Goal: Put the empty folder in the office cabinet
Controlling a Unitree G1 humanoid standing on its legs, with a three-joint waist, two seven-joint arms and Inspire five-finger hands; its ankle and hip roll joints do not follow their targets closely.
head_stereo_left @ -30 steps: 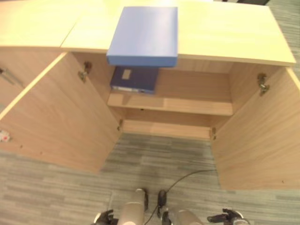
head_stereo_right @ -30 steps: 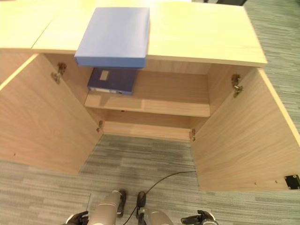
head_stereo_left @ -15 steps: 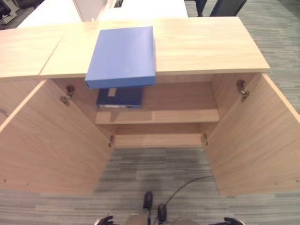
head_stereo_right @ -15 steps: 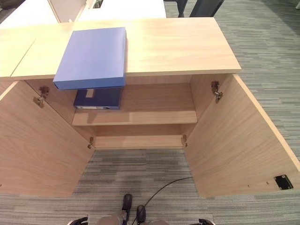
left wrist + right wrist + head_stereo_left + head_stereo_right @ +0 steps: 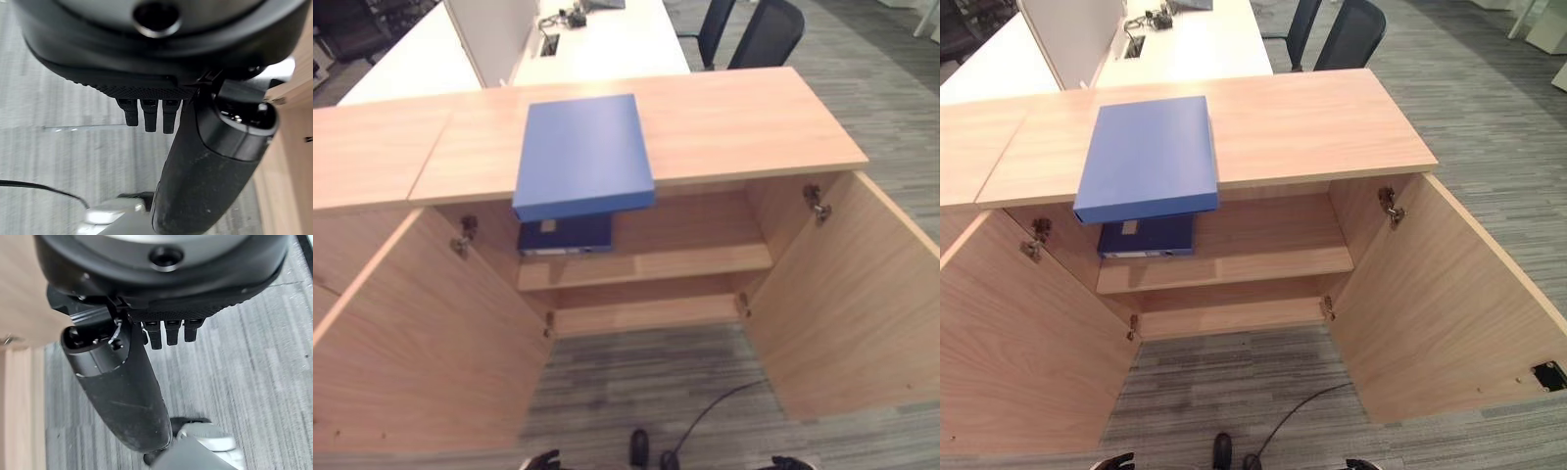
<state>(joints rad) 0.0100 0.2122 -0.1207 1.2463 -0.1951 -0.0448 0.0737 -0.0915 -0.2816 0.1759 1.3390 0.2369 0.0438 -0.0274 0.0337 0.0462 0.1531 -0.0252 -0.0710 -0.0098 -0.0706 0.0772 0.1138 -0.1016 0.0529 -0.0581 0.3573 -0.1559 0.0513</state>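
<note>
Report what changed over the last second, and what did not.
The camera has tilted up, so the desks and chairs beyond the cabinet now show. The blue folder stays on top, overhanging the front edge; the darker folder stays on the shelf; both doors stay open. Both hands hang low, holding nothing.

1. Even, bright indoor light falls from above; the cabinet top (image 5: 744, 117) is evenly lit, without glare.
2. The blue folder (image 5: 582, 155) overhangs the front edge and shades the darker folder (image 5: 565, 235) on the shelf (image 5: 685, 262) below.
3. The cabinet's inside is dimmer than its open doors (image 5: 1430, 304).
4. In the wrist views each hand, left (image 5: 205, 166) and right (image 5: 122, 396), is a soft, dark bulk, and the carpet (image 5: 254, 362) behind is streaked with blur.
</note>
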